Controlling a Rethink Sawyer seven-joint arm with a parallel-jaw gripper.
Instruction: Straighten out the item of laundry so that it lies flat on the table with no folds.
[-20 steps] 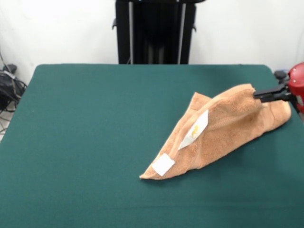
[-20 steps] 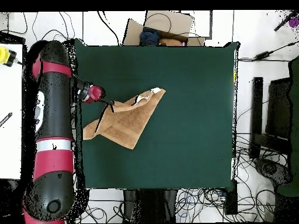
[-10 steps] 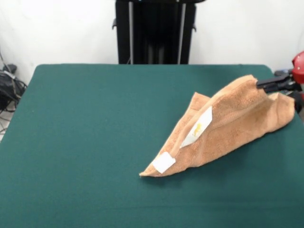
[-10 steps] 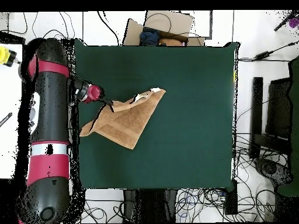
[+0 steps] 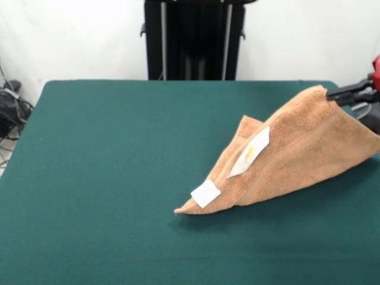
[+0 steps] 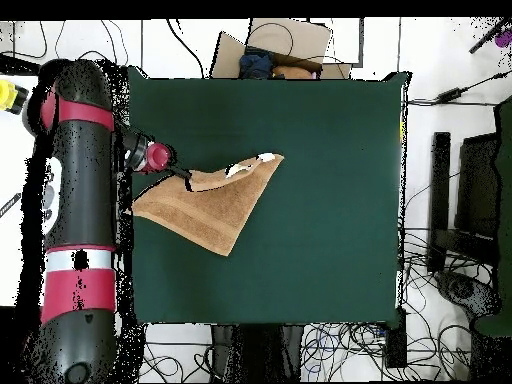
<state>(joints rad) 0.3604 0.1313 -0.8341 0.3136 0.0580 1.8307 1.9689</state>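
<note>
Fingers: the gripper (image 5: 330,94) has its black fingers (image 5: 350,91) pinched together on one upper corner of the towel (image 5: 297,155), at the right edge of the front view.
Towel, place: on the table (image 5: 119,178), toward the side where the arm (image 6: 75,215) stands; its low tip rests on the felt near the table's middle, and the held corner is in the air.
Towel, shape: a slanted tent, folded over itself, with a second layer showing behind the front sheet; not flat.
Change: over the last second the held corner has risen and moved outward; the cloth hanging from it is now taut and smoother, where it was slumped and bunched at that end. The low tip has barely moved.
Overhead change: the towel's outline has widened toward the arm's side of the table into a broader triangle.
Meaning: in my judgement the lift is pulling the fold open, but the task is well short of done; the doubled layer has yet to be laid out on the felt.
Risk: the corner hangs close to the table's edge, so the cloth could drape over it when set down.
Count, towel: one.
Count, tags: two white tags (image 5: 205,193) on the front sheet, one low near the tip, one longer above it.
Count, gripper: one.
Count, table: one.
</note>
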